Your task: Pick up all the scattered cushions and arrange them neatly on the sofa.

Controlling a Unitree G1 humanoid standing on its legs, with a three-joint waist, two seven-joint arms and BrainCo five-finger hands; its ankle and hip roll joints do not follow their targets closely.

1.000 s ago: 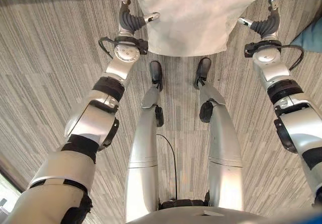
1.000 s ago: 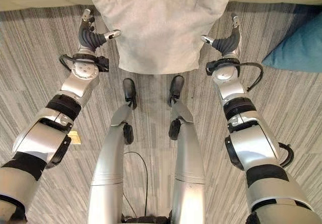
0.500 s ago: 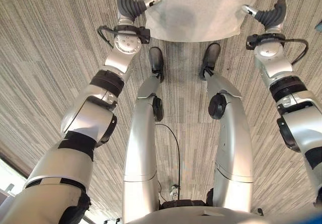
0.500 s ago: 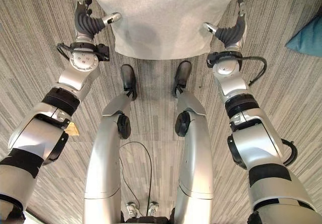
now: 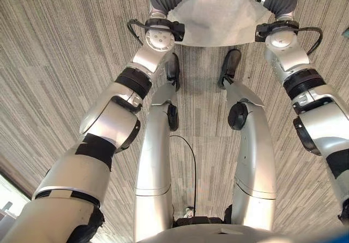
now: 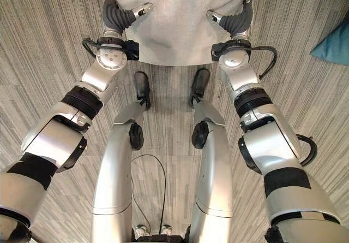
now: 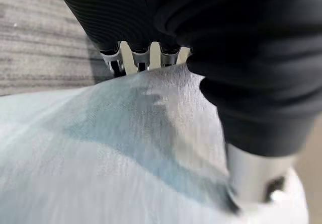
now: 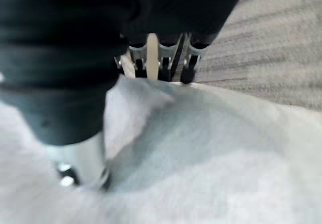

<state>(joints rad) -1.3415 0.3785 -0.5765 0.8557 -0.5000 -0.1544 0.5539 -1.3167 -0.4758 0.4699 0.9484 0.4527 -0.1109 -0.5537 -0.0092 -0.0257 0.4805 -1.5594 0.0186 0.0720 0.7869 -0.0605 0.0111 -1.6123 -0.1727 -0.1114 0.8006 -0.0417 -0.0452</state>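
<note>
Since the pale grey cushion (image 6: pixel 180 19) is way too wide for one hand, I'm closing my hands on it from both sides, low in front of me over the striped carpet (image 5: pixel 54 63), so it stays level when I carry it to the sofa. My left hand (image 6: pixel 117 16) has its thumb on top and fingers tucked under the left edge; my right hand (image 6: pixel 235 19) mirrors that on the right edge. Both are just starting to close on the fabric, though my wrist views are so close that I'm only fairly sure how deep the fingers go. The cushion's far half is cut off. A teal cushion (image 6: pixel 332 43) waits near my right, mostly out of frame.
</note>
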